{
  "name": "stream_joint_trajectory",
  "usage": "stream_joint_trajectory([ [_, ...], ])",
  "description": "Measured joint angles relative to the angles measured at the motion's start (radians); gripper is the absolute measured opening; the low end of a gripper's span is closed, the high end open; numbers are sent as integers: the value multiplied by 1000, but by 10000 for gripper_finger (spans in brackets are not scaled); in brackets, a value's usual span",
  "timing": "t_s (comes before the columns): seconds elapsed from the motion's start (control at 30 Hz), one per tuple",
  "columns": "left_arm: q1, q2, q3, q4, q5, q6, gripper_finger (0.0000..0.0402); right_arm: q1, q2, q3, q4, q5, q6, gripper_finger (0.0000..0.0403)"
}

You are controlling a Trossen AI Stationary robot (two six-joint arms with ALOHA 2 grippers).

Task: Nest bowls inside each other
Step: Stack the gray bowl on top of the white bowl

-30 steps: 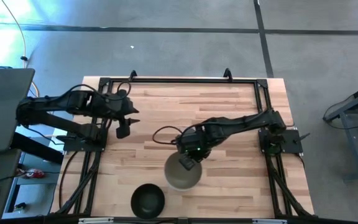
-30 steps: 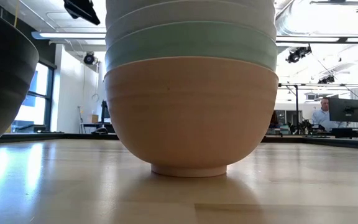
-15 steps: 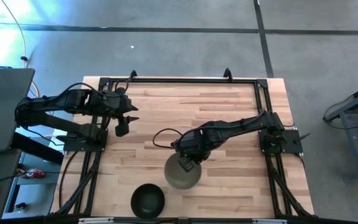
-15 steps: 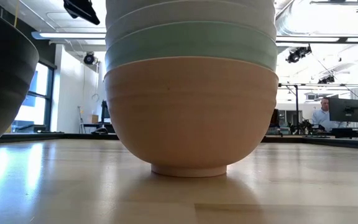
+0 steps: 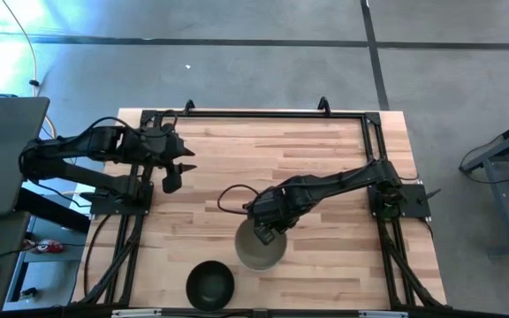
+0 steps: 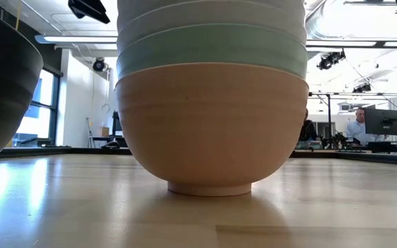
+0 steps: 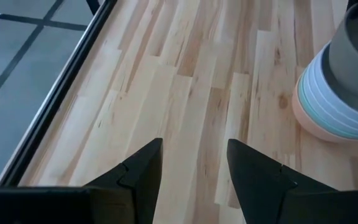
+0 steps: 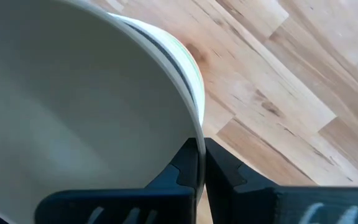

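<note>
While the right tool (image 5: pixel 264 233) pinches the top bowl's (image 8: pixel 86 106) rim on the stack (image 5: pixel 260 246) mid-table, black bowl (image 5: pixel 210 284) apart, a slip could tip it; the left tool (image 7: pixel 191 168) hangs wide.

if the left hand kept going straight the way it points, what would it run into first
Probably the bare wooden table: the left hand, open, tilts down at the boards ahead of it. The stack of bowls sits off to one side of that line, though depth is hard to judge.
</note>
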Motion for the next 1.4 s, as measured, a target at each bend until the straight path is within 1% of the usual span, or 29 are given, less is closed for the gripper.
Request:
stream_joint_trajectory([
  [0.43, 0, -28, 0, 0, 8, -10, 168, 0, 34, 0, 0, -10, -18, 0],
  [1.0, 0, -32, 0, 0, 20, 11, 168, 0, 37, 0, 11, -17, -12, 0],
  [1.17, 0, -32, 0, 0, 21, 19, 168, 0, 36, -63, 48, -49, -1, 0],
  [1.27, 0, -32, 0, 0, 24, 19, 168, 1, 36, -105, 105, -67, 3, 0],
  [1.4, 0, -32, 0, 0, 32, 19, 168, 3, 36, -112, 137, -66, 3, 0],
])
